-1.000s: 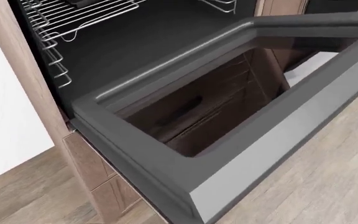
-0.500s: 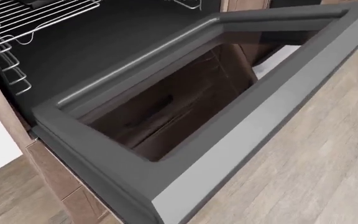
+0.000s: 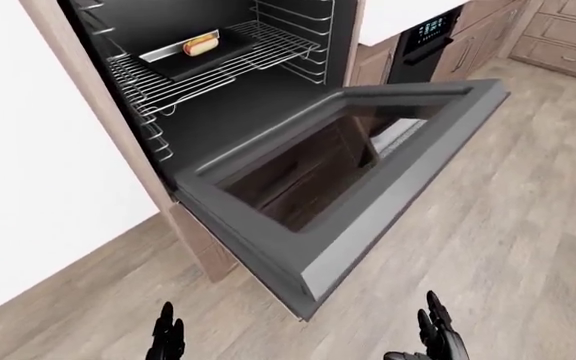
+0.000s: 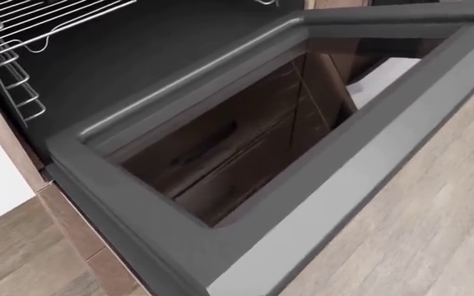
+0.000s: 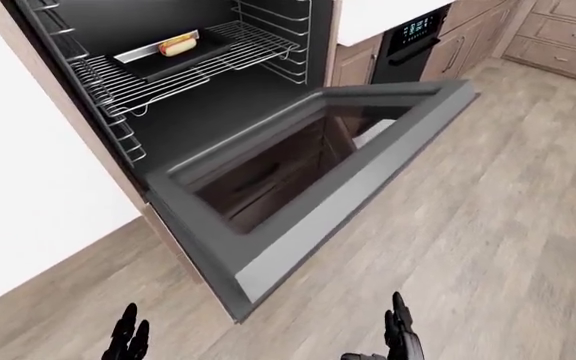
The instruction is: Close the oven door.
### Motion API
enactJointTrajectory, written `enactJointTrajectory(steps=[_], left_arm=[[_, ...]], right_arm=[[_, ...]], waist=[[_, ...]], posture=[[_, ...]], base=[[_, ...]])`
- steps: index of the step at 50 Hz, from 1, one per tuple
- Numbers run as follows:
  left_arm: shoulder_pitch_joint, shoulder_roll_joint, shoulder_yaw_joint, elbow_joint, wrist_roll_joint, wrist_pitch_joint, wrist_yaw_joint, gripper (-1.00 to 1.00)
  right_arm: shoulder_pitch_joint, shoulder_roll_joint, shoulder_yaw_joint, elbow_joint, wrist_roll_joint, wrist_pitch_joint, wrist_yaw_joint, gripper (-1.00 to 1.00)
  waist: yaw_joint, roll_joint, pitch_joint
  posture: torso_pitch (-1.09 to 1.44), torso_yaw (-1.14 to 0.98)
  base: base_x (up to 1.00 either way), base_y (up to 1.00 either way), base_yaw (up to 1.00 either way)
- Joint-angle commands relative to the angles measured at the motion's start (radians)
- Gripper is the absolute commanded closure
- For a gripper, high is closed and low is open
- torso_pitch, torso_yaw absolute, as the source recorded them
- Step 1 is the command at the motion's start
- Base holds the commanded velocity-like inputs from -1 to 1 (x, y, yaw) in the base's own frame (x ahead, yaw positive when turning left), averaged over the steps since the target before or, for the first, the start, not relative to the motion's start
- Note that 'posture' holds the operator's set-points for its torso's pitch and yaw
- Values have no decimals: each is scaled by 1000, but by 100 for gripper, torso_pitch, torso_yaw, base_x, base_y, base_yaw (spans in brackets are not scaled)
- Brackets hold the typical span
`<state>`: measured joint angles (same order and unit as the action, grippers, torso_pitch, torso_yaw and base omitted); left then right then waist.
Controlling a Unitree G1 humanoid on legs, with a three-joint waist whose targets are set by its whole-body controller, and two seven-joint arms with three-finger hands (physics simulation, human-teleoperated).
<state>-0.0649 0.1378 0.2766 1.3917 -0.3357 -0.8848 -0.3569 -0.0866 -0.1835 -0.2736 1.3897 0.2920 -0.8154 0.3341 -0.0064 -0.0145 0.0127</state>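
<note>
The left hand (image 3: pixel 166 339) is seen only as dark fingertips rising from the bottom edge of the left-eye view, the fingers spread and nothing held. The right hand (image 3: pixel 436 337) shows in the same way further right along that edge, fingers likewise released and empty. Both are kept low over the wooden floor (image 3: pixel 528 225), apart from the oven door (image 3: pixel 340 196) and not touching it.

The task is judged not to have been started in any visible way: the door is hung partly open, tilted up from its hinge line at the lower edge of the oven cavity (image 3: pixel 223 97), with its inner glass pane turned upward. A push or lift on the door's free edge is what is left to be done.

The door's long axis is laid along the hinge, running from lower left to upper right in the eye views; its free edge is pointed away from the cavity, toward the lower right. Inside the cavity a wire rack (image 5: pixel 183 71) is seen carrying a dark tray (image 5: pixel 163 54) with a hot dog (image 5: pixel 176 46) on it.
</note>
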Motion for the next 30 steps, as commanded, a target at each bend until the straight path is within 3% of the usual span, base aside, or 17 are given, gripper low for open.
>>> enactJointTrajectory(steps=[1,12,13,14,15,16,17,20,23,26,28,29,30], left_arm=[[-8,9,3,-17,-3,-26,-4,-100],[-7,7,-1,-19,-5,-28,-2,-100],[-6,6,-2,-19,-4,-29,-1,-100],[-5,6,-2,-18,-5,-30,-2,-100],[-4,6,-2,-18,-5,-29,-3,-100],[-5,7,-2,-19,-6,-29,-3,-100],[-5,7,-2,-19,-6,-29,-3,-100],[-4,6,-3,-19,-5,-29,-2,-100],[-4,6,-3,-18,-6,-29,-3,-100],[-4,6,-4,-18,-5,-28,-2,-100],[-5,6,-4,-18,-5,-28,-2,-100],[-5,6,-4,-18,-5,-28,-1,-100],[-5,6,-4,-18,-5,-27,-2,-100]], right_arm=[[-9,-12,-5,-19,8,-25,3,-100],[-12,-13,-5,-20,19,-19,7,-100],[-11,-12,-4,-20,19,-20,8,-100],[-10,-12,-4,-19,20,-20,9,-100],[-9,-10,-6,-20,23,-21,17,-100],[-9,-12,-6,-19,24,-19,16,-100],[-10,-12,-7,-20,26,-19,16,-100],[-11,-12,-6,-20,27,-18,17,-100],[-10,-12,-6,-19,27,-18,17,-100],[-10,-12,-7,-19,30,-18,20,-100],[-10,-13,-8,-20,32,-18,22,-100],[-10,-13,-8,-20,32,-18,21,-100],[-10,-12,-7,-19,32,-18,21,-100]], waist=[[0,0,-12],[0,0,-7],[1,5,-20],[2,6,-5],[0,1,4],[-4,-23,15],[-6,-37,11],[-7,-42,9],[-9,-17,23],[-10,28,22],[-8,86,9],[0,137,-7],[6,68,10]], posture=[[0,0],[0,0],[0,0],[0,0],[0,0],[0,0],[0,0],[0,0],[0,0],[0,0],[0,0],[0,0],[0,0]], base=[[0,0,0],[0,3,0],[0,7,0],[0,20,0],[0,51,0],[0,51,0],[0,50,0],[0,51,0],[0,50,0],[0,51,0],[0,50,0],[0,51,0],[0,51,0]])
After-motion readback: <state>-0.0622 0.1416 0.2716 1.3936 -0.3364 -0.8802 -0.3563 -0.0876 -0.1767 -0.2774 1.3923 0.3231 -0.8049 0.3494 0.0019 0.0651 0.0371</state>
